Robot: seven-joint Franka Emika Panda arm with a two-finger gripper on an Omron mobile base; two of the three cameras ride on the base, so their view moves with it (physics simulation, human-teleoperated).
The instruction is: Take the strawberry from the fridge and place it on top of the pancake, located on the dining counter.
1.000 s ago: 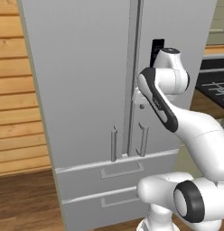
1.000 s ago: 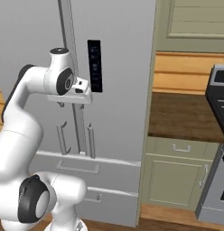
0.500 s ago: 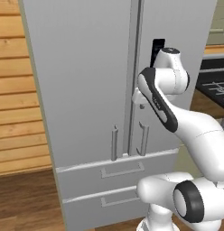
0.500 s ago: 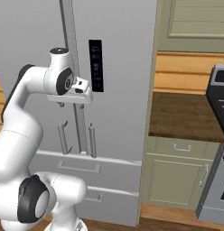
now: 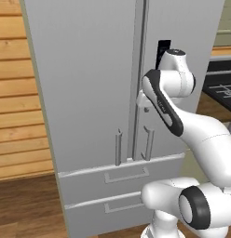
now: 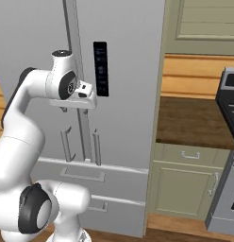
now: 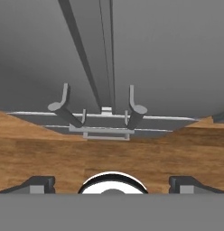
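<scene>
In the hand view, you see the gripper (image 7: 112, 182) with its two fingertips (image 7: 39, 184) spread to their widest, at the far left and far right of the bottom edge. Nothing is held between them. The jaws point down along the front of the fridge (image 7: 168, 58), close to its surface, in line with the seam between the two upper doors.

Beyond the fingertips, the two vertical bar handles (image 7: 64, 106) flank that seam, one on each side. Past them lie the lower drawers (image 7: 107, 132) and the wooden floor (image 7: 109, 155).

From the base views, the gripper (image 6: 86, 97) sits at the door seam, above the bar handles and just beside the dark control panel (image 6: 101, 68).

Both fridge doors are shut, so the interior is hidden and you cannot locate the strawberry. The fridge top is cut off in both base views.

Compared with a second ago, the arm pose, gripper spread and closed doors are unchanged.
</scene>
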